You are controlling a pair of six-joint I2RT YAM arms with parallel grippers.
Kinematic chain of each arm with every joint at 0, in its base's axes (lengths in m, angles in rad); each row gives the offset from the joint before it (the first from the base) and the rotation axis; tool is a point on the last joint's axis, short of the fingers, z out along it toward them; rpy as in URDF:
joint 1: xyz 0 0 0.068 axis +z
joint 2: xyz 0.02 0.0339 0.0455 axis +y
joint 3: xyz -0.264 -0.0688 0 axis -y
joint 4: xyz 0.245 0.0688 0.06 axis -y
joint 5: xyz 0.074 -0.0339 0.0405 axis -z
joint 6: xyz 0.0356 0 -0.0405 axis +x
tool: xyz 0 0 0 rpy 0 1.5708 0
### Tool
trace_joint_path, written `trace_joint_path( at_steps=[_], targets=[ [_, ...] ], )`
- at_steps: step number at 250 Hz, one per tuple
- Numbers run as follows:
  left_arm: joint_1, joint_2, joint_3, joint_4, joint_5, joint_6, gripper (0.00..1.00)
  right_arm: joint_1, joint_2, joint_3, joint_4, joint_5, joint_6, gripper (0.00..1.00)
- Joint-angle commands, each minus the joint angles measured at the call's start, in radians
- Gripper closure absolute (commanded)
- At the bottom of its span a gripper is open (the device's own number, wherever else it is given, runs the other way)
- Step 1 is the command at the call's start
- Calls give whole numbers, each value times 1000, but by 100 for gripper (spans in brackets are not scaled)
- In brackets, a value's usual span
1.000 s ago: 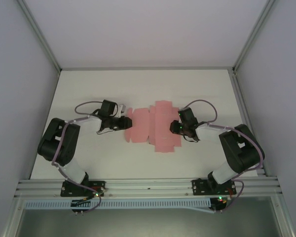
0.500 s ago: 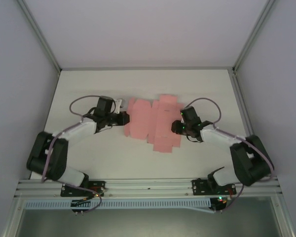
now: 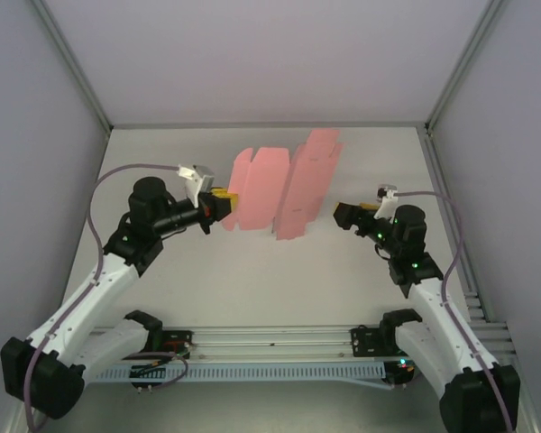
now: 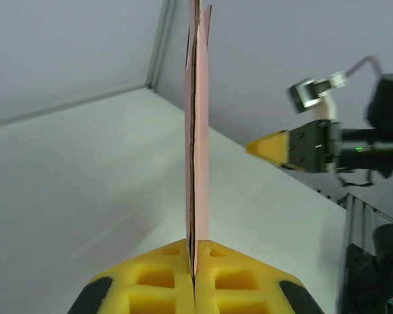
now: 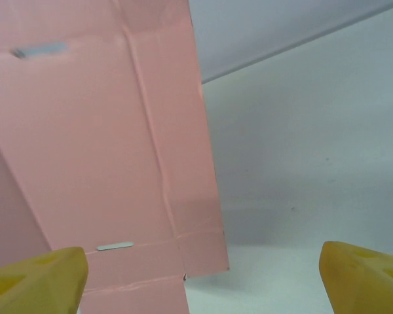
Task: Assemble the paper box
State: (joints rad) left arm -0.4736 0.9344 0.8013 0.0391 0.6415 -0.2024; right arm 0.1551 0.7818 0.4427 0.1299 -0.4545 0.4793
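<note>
Spreading white and bare, the counter (image 3: pixel 252 289) leaves open room on the near side and to the left and right. Over its far middle the pink paper box (image 3: pixel 275 185), a flat die-cut sheet with flaps, stands raised and tilted. I cannot tell whether its lowest corner touches the counter. Overhead its broad face shows. The left wrist view meets it edge-on, and the right wrist view shows creases and two small slits. The left hand (image 3: pixel 224 206) is clenched on the sheet's left edge. The right hand (image 3: pixel 347 215) is spread wide, grasping nothing, with a gap between it and the sheet's right edge.
</note>
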Motion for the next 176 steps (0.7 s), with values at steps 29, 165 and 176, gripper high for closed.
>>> trace_joint_path(
  at_steps=[29, 165, 176],
  targets=[
    [-7, -40, 40, 54, 81, 14, 100, -61, 94, -35, 387, -323, 89, 13],
    [-7, -36, 15, 11, -182, -102, 100, -73, 89, -7, 341, -383, 69, 100],
    [-7, -26, 3, 9, -184, -106, 99, -73, 85, 10, 289, -378, 51, 100]
  ],
)
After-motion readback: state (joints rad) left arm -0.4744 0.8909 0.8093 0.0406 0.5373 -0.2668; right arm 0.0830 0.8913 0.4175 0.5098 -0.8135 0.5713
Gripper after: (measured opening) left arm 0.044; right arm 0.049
